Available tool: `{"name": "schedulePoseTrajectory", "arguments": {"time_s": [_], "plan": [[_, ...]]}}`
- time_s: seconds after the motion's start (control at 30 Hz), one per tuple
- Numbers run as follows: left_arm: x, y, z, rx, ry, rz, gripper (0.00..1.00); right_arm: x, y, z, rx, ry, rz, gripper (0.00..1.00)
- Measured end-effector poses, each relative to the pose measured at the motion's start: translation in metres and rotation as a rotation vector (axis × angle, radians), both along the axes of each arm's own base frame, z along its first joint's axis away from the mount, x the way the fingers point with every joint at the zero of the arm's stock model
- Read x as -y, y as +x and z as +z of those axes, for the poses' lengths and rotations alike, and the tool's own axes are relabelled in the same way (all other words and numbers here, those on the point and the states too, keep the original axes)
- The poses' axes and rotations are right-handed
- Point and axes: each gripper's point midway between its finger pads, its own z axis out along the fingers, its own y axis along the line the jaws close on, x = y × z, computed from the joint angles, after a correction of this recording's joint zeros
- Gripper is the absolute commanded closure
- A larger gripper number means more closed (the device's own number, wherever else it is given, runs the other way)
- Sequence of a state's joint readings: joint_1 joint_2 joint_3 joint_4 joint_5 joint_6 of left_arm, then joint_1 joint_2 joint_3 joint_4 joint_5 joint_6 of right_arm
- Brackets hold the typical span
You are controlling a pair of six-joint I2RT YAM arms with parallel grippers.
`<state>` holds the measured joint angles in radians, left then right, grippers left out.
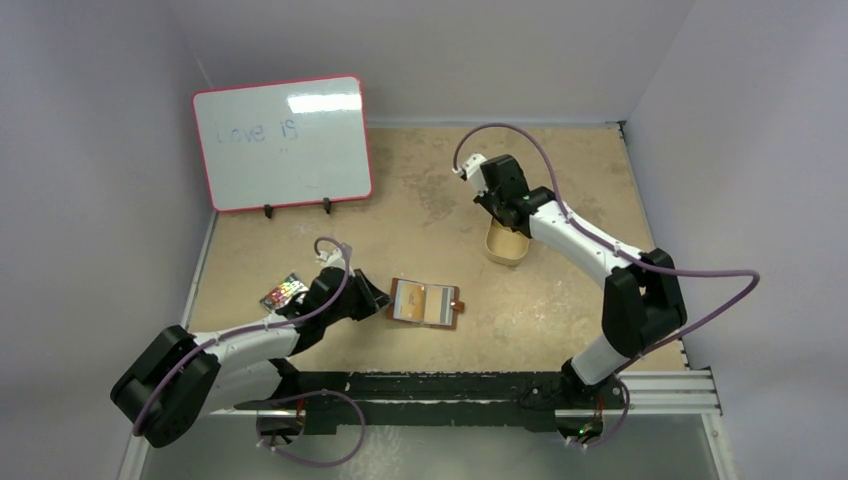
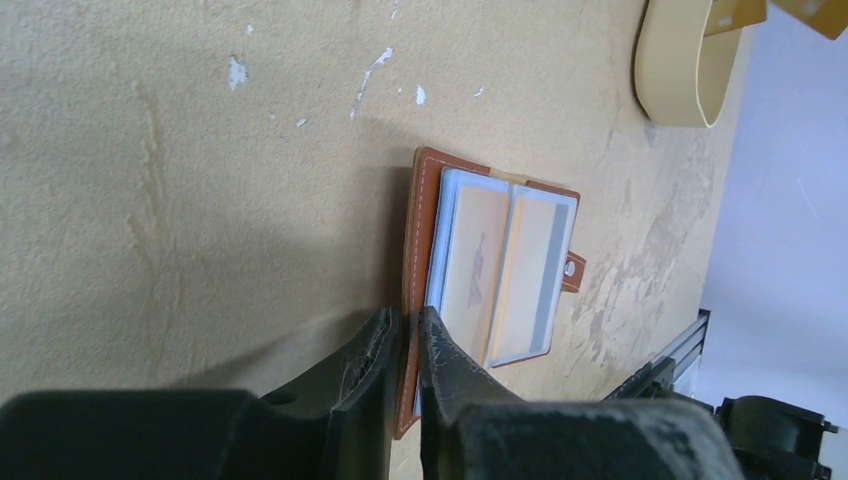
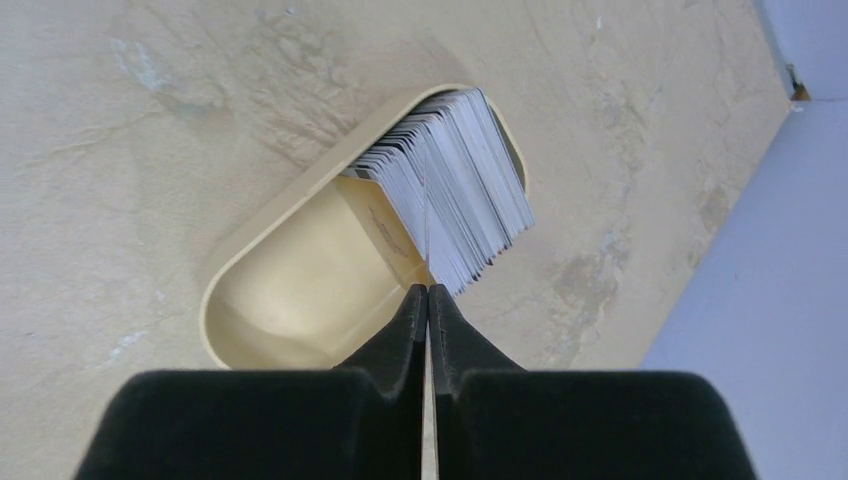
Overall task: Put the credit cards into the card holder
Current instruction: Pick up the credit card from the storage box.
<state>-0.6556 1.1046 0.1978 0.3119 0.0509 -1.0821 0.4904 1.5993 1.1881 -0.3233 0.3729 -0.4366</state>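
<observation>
The card holder, a brown leather bifold, lies open on the table and shows its tan slots. My left gripper is at its left edge. In the left wrist view the jaws straddle the stitched leather edge, not yet closed on it. The credit cards stand as a pale stack on edge in the right end of a tan oval tin. My right gripper is shut over the tin, with one thin card seen edge-on between its fingers.
A whiteboard with a red frame stands at the back left. A small colourful object lies beside the left arm. A black rail runs along the near table edge. Walls close in the table on three sides.
</observation>
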Motion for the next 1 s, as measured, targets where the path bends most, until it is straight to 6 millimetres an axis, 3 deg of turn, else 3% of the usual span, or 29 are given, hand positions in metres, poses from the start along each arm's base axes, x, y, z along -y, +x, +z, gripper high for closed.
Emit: {"name": "schedulePoseTrajectory", "arguments": {"time_s": [0.3,0.43,0.57,0.73,0.83,1.0], "plan": [[-0.019,0.001,0.002,0.000,0.063,0.077,0.68,-0.013,-0.015,-0.002,-0.065,0.096,0.017,1.00],[-0.024,0.008,0.016,0.019,0.082,0.114,0.64,-0.018,-0.019,0.013,-0.043,0.164,0.008,1.00],[-0.021,0.019,0.048,0.074,0.057,0.131,0.62,-0.032,-0.025,0.048,0.037,0.326,0.002,1.00],[-0.010,0.031,0.104,0.176,-0.015,0.116,0.55,-0.062,-0.039,0.088,0.120,0.636,0.027,1.00],[0.000,0.034,0.137,0.232,-0.062,0.079,0.45,-0.085,-0.057,0.104,0.119,0.862,0.066,1.00],[0.017,0.031,0.175,0.289,-0.145,-0.005,0.44,-0.122,-0.095,0.116,0.020,1.215,0.135,1.00]]}}
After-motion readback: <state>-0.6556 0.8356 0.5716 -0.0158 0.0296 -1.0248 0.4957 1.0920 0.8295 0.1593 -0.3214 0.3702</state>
